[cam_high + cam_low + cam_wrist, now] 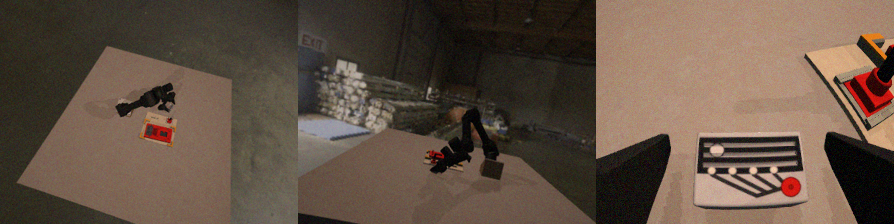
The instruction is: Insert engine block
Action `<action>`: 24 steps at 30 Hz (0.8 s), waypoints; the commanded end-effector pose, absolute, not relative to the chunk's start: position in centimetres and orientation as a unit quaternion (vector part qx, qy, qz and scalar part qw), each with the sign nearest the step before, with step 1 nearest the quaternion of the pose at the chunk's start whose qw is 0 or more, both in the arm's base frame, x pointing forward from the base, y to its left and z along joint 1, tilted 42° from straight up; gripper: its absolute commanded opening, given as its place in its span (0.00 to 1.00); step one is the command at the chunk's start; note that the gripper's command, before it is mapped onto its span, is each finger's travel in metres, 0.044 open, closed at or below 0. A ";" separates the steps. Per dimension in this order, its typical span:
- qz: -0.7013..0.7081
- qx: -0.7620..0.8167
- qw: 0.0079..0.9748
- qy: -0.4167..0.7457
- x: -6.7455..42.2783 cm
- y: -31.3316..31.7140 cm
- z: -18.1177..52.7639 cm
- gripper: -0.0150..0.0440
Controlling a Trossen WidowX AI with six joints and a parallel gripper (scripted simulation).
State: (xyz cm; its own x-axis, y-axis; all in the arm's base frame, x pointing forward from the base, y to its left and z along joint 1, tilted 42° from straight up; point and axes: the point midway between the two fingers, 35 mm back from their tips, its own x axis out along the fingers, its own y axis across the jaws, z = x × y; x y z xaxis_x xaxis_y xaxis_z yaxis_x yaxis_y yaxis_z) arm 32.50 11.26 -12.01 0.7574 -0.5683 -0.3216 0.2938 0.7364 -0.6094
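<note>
Lying flat on the table, the engine block (750, 171) sits below the wide-open, empty gripper (748, 192).

One engine block (750, 171), one red car body (158, 131), one robot hand (745, 183), one tabletop (108, 170).

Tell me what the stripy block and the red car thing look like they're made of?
The stripy engine block looks like matte grey plastic: flat, dull faces with printed black stripes and a red dot, no shine. The red car body also looks like matte plastic, evenly coloured with crisp edges, sitting on a pale board that could be card or wood.
</note>
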 end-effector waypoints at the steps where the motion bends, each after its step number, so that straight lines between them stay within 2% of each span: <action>1: -0.240 -0.272 0.897 0.254 32.3 11.6 -11.8 1.00; 11: -0.238 -0.273 0.896 0.258 29.5 14.0 -10.3 1.00; 24: -0.235 -0.280 0.893 0.262 29.4 13.8 -10.7 1.00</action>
